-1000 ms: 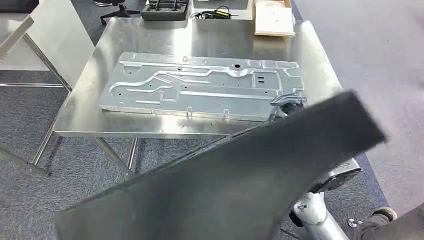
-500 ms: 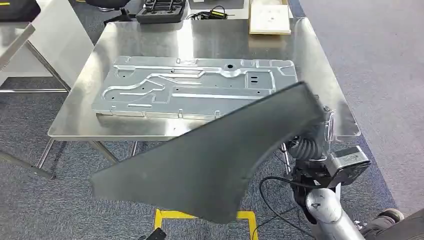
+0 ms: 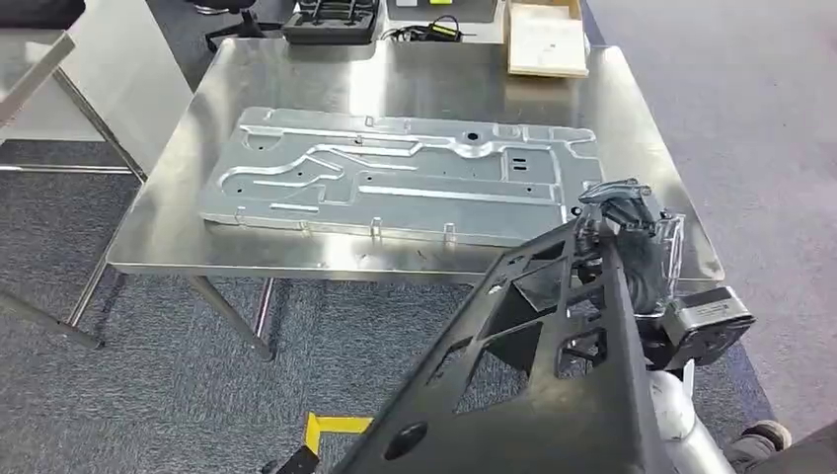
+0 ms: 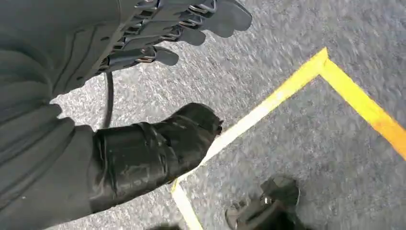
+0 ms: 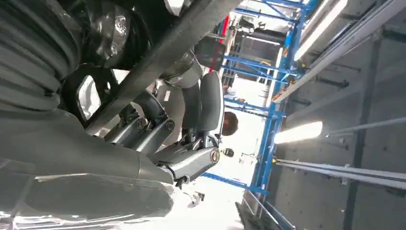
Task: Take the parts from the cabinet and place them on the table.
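Black ribbed plastic panel (image 3: 533, 395), triangular with cut-outs, gripped by your right robot hand (image 3: 627, 237) at its upper tip. Long axis slopes down from that robot hand toward camera; panel hangs just short of stainless-steel surface (image 3: 415, 79), near edge ahead. Stamped silver metal plate (image 3: 395, 178) already lies there. Left robot hand (image 4: 177, 28) hangs over floor, fingers apart, holding nothing.

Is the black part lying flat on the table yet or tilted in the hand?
Tilted, not on the table. The right hand grips the black part at its upper end, ribbed underside showing, hanging past the table edge.
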Robot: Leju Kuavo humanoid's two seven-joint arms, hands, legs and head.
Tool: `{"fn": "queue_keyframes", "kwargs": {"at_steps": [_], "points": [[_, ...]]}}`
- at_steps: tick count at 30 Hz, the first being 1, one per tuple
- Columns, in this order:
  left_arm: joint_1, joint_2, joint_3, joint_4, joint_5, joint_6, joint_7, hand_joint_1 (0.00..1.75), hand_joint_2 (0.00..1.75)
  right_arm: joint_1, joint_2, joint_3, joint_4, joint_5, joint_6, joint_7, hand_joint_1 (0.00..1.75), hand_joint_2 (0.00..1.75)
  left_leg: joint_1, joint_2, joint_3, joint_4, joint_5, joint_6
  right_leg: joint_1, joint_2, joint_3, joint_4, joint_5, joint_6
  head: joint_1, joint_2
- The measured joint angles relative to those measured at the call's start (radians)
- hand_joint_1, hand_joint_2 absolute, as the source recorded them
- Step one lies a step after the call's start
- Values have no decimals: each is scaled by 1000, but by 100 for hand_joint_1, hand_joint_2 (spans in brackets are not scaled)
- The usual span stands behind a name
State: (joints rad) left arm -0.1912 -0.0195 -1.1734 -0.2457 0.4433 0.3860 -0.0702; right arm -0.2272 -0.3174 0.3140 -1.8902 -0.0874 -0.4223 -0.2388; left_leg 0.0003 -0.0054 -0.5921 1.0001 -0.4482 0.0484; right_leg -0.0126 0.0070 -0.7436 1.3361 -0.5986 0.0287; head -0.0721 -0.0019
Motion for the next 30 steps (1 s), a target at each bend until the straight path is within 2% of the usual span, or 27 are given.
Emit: {"fn": "queue_keyframes", "kwargs": {"at_steps": [1,2,4,5,6,7,9,11,12,14,15,16,17,18,19,20,21,22,24,25,26,27,29,30], "points": [[2,0,0,0,0,0,0,0,175,2,0,-1,0,0,2,0,175,175,1,0,1,1,-2,-1,-2,0,-3,-2,15,2,1,0],[2,0,0,0,0,0,0,0,175,2,0,-3,0,0,3,0,175,175,1,-1,3,4,-5,-2,-6,-1,17,-54,57,5,1,0],[2,0,0,0,-1,0,0,0,175,2,-4,-8,0,0,8,0,175,175,3,-3,8,15,-17,-10,-14,-3,99,-223,151,10,0,0],[1,1,0,0,-1,-1,0,0,175,1,-5,-10,0,0,8,0,175,175,2,-4,6,23,-25,-17,-15,-2,120,-264,141,10,3,0],[-1,1,0,0,-1,-3,2,0,175,1,-5,-11,-1,0,8,2,175,175,-5,-6,-2,40,-30,-23,-8,0,129,-287,137,2,5,0],[-1,1,0,0,-2,-4,2,0,175,2,-5,-12,-1,0,9,2,175,175,-5,-6,-4,35,-29,-24,-12,0,127,-278,138,-3,3,0],[0,1,0,0,-3,-6,3,0,175,4,-6,-13,0,0,11,3,175,175,-4,-5,-3,31,-27,-30,-6,3,123,-278,137,-13,4,0],[-2,5,0,0,-4,-6,3,0,175,3,-6,-13,-1,0,12,3,175,175,-2,-2,-9,58,-48,-42,-13,1,133,-285,137,-25,3,0],[-3,5,0,0,-5,-6,3,0,175,3,-6,-13,-1,0,12,3,175,175,0,-1,-33,107,-74,-48,-14,-1,136,-285,135,-28,-6,0],[-3,4,0,0,-10,-8,3,0,175,2,-6,-13,0,0,14,3,175,175,4,-1,-112,256,-135,-55,-12,-3,138,-285,133,-33,-7,0],[-2,4,0,0,-11,-9,3,0,175,3,-6,-13,0,0,16,3,175,175,4,-1,-148,316,-148,-55,-10,-2,138,-285,132,-35,-8,0],[-1,4,0,0,-11,-9,3,0,175,3,-6,-13,0,0,17,3,175,175,4,-1,-163,332,-139,-54,-9,-2,139,-285,131,-36,-8,0],[-1,5,0,0,-11,-9,3,0,175,3,-6,-13,0,0,17,3,175,175,4,-1,-157,303,-105,-49,-6,-1,142,-285,129,-38,-8,0],[-2,5,0,0,-11,-9,4,0,175,3,-6,-13,0,0,18,3,175,175,2,-1,-129,236,-58,-41,-4,1,146,-285,127,-38,-7,0],[-3,5,0,0,-12,-10,4,0,175,3,-6,-13,0,0,18,3,175,175,-3,-1,-88,145,-7,-30,-1,2,151,-285,125,-38,-7,0],[-4,5,0,0,-12,-10,5,0,175,2,-6,-13,0,0,20,3,175,175,-9,-1,-55,65,18,-16,-1,2,155,-286,122,-37,-7,0],[-6,7,0,0,-12,-11,6,0,175,1,-6,-13,0,0,21,3,175,175,-12,0,-37,52,2,-10,3,2,153,-288,121,-33,-3,0],[-7,7,0,0,-13,-11,6,0,175,1,-6,-13,0,0,21,3,175,175,-14,-1,-33,32,3,-10,1,2,152,-288,121,-31,-5,0],[-5,7,0,0,-13,-15,7,0,175,2,-7,-13,0,0,24,3,175,175,-18,-2,-35,33,0,-9,-4,1,155,-299,124,-18,-5,0],[-5,7,0,0,-14,-15,7,0,175,1,-7,-14,0,0,25,3,175,175,-14,-1,-27,17,5,-5,0,1,161,-304,124,-11,-6,0],[-4,5,0,0,-15,-16,7,0,175,2,-8,-14,0,0,26,3,175,175,-2,1,-11,-2,13,-6,-2,-3,160,-296,114,-8,-2,0],[-5,5,0,0,-16,-17,7,0,175,0,-9,-15,1,0,26,3,175,175,-3,1,-4,-11,14,-1,3,-4,146,-262,91,-6,0,0],[-8,5,0,0,-16,-17,7,0,175,-1,-10,-16,2,0,26,3,175,175,-4,1,-3,-10,13,3,1,-3,69,-111,20,-4,4,0],[-8,5,0,0,-16,-18,7,0,175,3,-11,-16,3,0,26,3,175,175,-4,1,-3,-8,10,5,1,-3,31,-42,-2,-2,3,0]]}}
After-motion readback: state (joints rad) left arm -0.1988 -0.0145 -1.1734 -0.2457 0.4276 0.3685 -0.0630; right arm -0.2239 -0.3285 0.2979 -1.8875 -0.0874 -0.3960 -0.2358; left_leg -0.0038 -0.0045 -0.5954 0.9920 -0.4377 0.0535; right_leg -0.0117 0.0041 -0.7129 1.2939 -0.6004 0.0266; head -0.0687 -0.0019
